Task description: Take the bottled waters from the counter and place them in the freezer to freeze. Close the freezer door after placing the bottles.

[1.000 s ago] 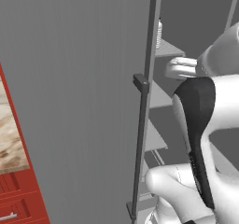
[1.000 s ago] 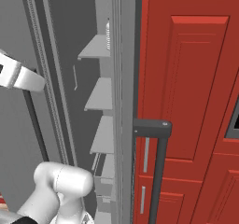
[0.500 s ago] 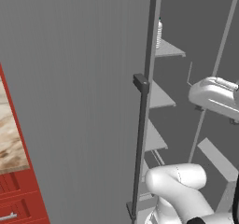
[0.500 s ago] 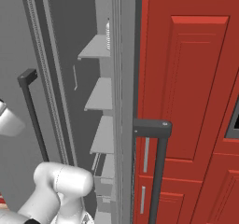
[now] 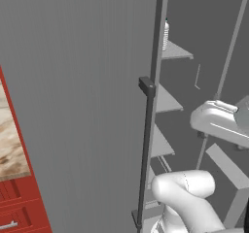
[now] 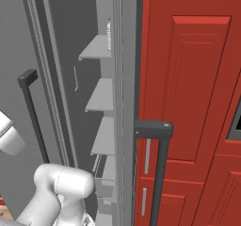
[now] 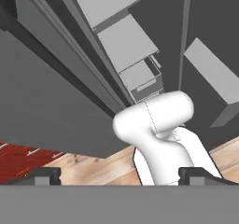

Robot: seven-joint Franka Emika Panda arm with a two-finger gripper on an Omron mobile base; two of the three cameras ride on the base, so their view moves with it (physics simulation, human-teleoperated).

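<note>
- The gripper [image 7: 119, 174] stands with its fingertips [image 7: 43, 175] spread wide and nothing between them; it looks down past the robot's own arm at the wooden floor [image 7: 93, 167].
- A bottled water [image 5: 166, 35] stands upright on the top freezer shelf [image 5: 174, 51], well above and beyond the fingers.
- The freezer door [image 5: 214, 57] hangs open beside the fingers, and its long dark handle [image 6: 33, 112] is well apart from them.
- Judged as handling: the door is a stiff, heavy hinged panel, so it wants a steady push on its flat face or a hold on the bar, away from the hinge side.
</note>
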